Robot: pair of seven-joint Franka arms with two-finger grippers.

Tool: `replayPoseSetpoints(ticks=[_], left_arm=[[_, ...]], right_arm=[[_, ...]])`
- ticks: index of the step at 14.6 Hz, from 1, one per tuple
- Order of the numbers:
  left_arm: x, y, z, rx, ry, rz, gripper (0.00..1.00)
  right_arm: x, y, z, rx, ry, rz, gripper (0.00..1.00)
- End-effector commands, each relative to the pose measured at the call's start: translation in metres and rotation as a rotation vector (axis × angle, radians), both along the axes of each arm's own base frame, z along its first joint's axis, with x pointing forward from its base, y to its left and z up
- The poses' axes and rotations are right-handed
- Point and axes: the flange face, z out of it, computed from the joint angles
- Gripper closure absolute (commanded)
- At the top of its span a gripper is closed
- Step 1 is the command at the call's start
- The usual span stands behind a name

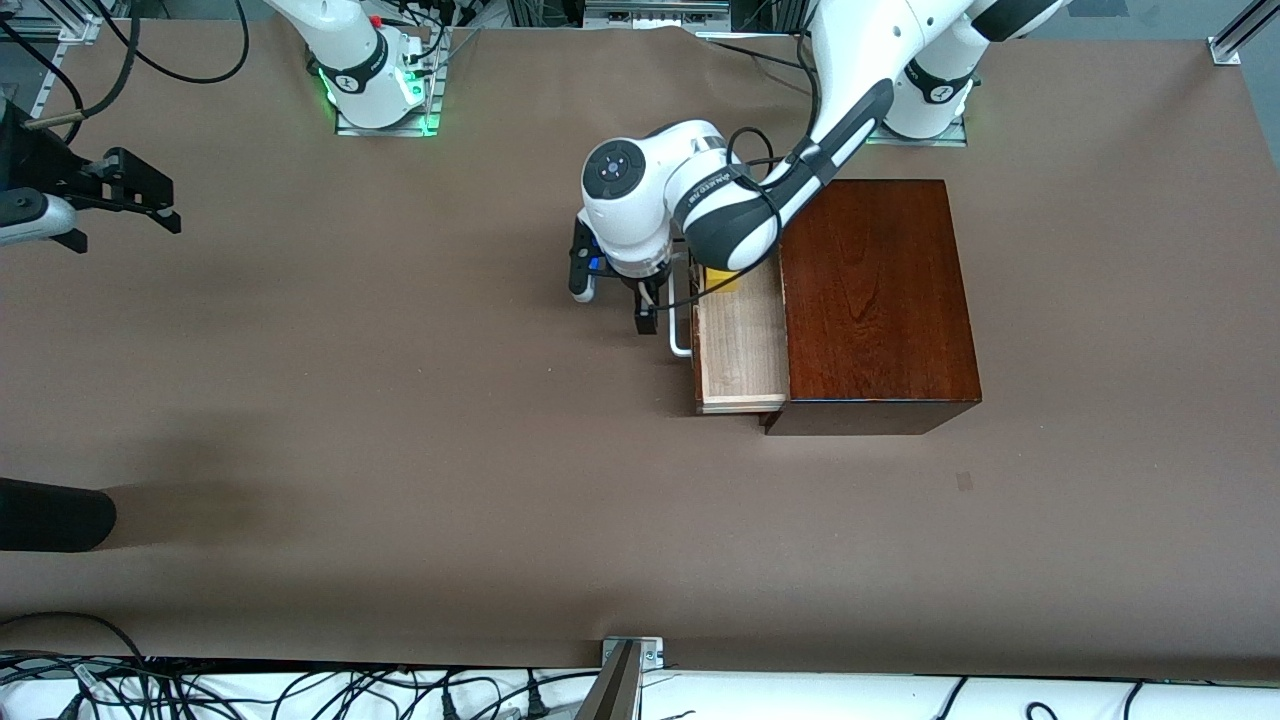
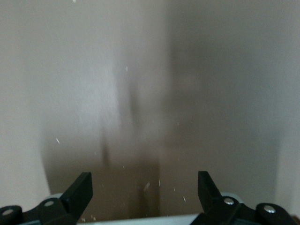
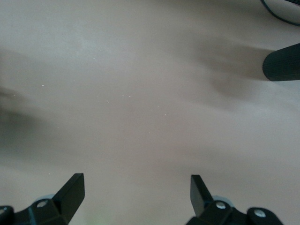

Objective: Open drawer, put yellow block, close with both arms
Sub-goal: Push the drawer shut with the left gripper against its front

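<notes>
A big brown table point(image 1: 400, 420) holds a dark wooden box point(image 1: 875, 300). Its drawer point(image 1: 740, 345) sticks out, and the yellow block point(image 1: 722, 280) already sits inside, just beside the left gripper point(image 1: 615, 300). That gripper hangs in front of the white handle point(image 1: 680, 330), fingers spread, holding nothing. The right gripper point(image 1: 140, 200) waits at its end of the table, fingers spread too. I think closing comes next: push the drawer front flat and slowly, so it slides straight.

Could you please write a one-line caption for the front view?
Left hand open beside the half-open drawer holding the yellow block; right hand waits aside.
</notes>
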Motion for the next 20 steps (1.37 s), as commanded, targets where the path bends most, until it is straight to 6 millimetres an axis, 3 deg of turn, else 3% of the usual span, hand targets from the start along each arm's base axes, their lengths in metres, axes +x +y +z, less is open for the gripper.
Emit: replayPoseSetpoints(ticks=[1, 4, 6, 11, 16, 20], left_arm=[[0.011, 0.025, 0.007, 0.077, 0.029, -0.007, 0.00], [0.013, 0.042, 0.013, 0.155, 0.064, 0.015, 0.00], [0.010, 0.047, 0.017, 0.198, 0.081, 0.031, 0.00], [0.013, 0.066, 0.029, 0.265, 0.093, 0.072, 0.00], [0.022, 0.086, 0.026, 0.341, 0.079, 0.091, 0.00], [0.021, 0.087, 0.026, 0.356, 0.075, 0.087, 0.00]], right_arm=[[-0.004, -0.003, 0.000, -0.011, 0.032, -0.021, 0.00], [-0.007, -0.004, -0.001, -0.003, 0.052, -0.027, 0.00], [-0.014, -0.004, -0.004, -0.004, 0.108, -0.120, 0.00], [-0.011, 0.001, -0.004, -0.013, 0.094, -0.150, 0.00], [-0.009, 0.003, -0.002, -0.014, 0.071, -0.145, 0.00], [-0.005, 0.004, -0.001, -0.010, 0.045, -0.145, 0.00]])
